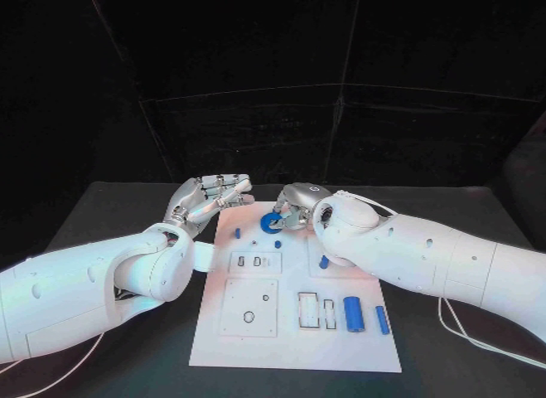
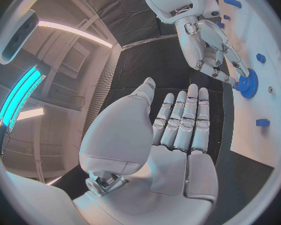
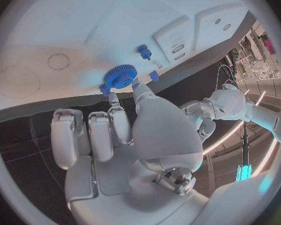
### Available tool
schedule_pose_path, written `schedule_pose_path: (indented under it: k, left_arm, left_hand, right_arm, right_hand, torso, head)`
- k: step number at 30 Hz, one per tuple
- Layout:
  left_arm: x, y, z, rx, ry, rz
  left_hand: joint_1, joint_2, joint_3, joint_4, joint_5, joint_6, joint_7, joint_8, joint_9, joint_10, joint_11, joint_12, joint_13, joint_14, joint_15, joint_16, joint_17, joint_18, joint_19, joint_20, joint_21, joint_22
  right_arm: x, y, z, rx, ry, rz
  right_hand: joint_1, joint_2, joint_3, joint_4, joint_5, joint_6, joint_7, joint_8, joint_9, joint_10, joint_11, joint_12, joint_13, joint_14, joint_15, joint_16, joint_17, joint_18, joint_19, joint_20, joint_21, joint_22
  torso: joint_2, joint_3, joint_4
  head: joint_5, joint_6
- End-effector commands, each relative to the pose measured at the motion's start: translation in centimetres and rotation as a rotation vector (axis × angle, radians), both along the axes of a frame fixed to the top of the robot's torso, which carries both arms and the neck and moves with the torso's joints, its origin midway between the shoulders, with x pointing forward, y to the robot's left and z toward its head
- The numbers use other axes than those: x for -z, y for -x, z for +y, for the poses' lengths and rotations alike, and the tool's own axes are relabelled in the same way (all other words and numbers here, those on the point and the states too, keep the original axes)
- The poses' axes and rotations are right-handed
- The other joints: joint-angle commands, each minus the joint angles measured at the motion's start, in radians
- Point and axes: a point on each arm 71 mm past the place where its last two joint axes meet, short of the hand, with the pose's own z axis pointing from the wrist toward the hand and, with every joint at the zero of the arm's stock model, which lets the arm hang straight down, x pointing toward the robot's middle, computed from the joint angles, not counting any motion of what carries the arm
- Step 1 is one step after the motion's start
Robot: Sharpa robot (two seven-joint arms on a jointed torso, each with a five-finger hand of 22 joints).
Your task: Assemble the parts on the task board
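Nearest the camera, at the near end of the white task board (image 1: 294,352), two blue cylinders (image 1: 354,314) lie side by side next to some small rectangular slots. Further up the board, the robot's right hand (image 1: 299,211) reaches in over its far end and pinches a small blue gear (image 1: 272,222) between thumb and fingertip; the right wrist view shows its toothed rim and round hub held right at the board's surface, though whether it touches cannot be told. Small blue pegs (image 1: 277,244) stand on the board close to the gear, and another blue piece (image 1: 324,262) sits beside the right forearm. Off the board's far left corner, over the black table (image 1: 105,215), the left hand (image 1: 207,199) hovers holding nothing, its fingers straight and close together with the thumb set apart. By my reading, the step in hand is placing the gear at the far end of the board. Next, the hand would likely let go of the gear, leaving it where it is, and move off to the right.
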Motion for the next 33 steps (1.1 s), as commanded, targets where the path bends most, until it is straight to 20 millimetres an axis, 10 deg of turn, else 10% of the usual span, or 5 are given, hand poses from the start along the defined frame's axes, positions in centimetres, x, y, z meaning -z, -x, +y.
schedule_pose_path:
  k: [1,12,22,33]
  left_arm:
    - [-0.2,0.0,-0.1,0.013,0.003,-0.011]
    - [-0.2,-0.1,0.3,0.004,-0.001,-0.012]
    - [-0.1,-0.2,0.3,0.005,-0.001,-0.011]
    - [0.1,-0.5,0.0,0.009,0.000,-0.009]
  left_hand:
    - [0.008,0.002,0.001,-0.004,-0.003,-0.004,0.039,-0.006,-0.001,0.000,0.002,-0.005,-0.001,-0.007,0.000,-0.003,-0.001,0.004,0.005,0.003,-0.006,-0.002]
    - [0.008,0.002,0.001,-0.004,-0.003,-0.004,0.039,-0.006,-0.001,0.000,0.002,-0.005,-0.001,-0.007,0.000,-0.003,-0.001,0.004,0.005,0.003,-0.006,-0.002]
    - [0.007,0.003,0.001,-0.005,-0.003,-0.004,0.039,-0.006,-0.001,0.000,0.002,-0.005,-0.001,-0.007,0.000,-0.003,-0.001,0.004,0.005,0.003,-0.006,-0.002]
    - [0.007,0.003,0.001,-0.005,-0.003,-0.004,0.039,-0.006,-0.001,0.000,0.002,-0.005,-0.001,-0.006,0.000,-0.003,-0.001,0.004,0.005,0.003,-0.006,-0.002]
  right_arm:
    - [-0.2,0.0,-0.2,0.000,-0.005,-0.006]
    - [-1.4,1.2,-5.4,-0.039,-0.168,-0.058]
    - [-1.5,1.8,-14.1,-0.071,-0.269,0.042]
    - [-1.0,1.0,-18.4,-0.022,-0.241,0.068]
  right_hand:
    - [-0.010,0.001,0.000,0.010,0.006,-0.006,0.001,-0.005,0.001,0.004,0.007,-0.003,0.057,0.079,0.006,0.006,0.133,-0.017,0.033,0.009,0.005,0.168]
    - [0.036,0.013,-0.001,0.002,0.033,0.004,-0.001,-0.003,0.003,0.002,0.005,-0.004,0.058,0.075,0.004,-0.001,0.116,-0.011,0.015,0.008,-0.004,0.146]
    - [0.117,-0.012,-0.018,-0.053,0.055,0.003,-0.009,-0.010,0.002,-0.012,-0.002,-0.017,0.051,0.083,-0.001,0.014,0.159,-0.007,-0.002,0.004,-0.012,0.125]
    - [0.149,-0.018,-0.033,-0.078,0.075,0.002,-0.007,-0.016,0.001,-0.018,-0.001,-0.023,0.047,0.085,0.000,0.016,0.168,-0.007,-0.003,0.003,-0.013,0.125]
  torso:
    - [0.000,0.0003,0.0004]
    - [-0.003,0.0004,-0.0059]
    - [-0.010,0.0063,-0.0268]
    - [-0.008,0.0095,-0.0267]
  head:
    - [0.000,0.001]
    - [-0.010,0.012]
    - [-0.012,0.024]
    - [-0.033,0.024]
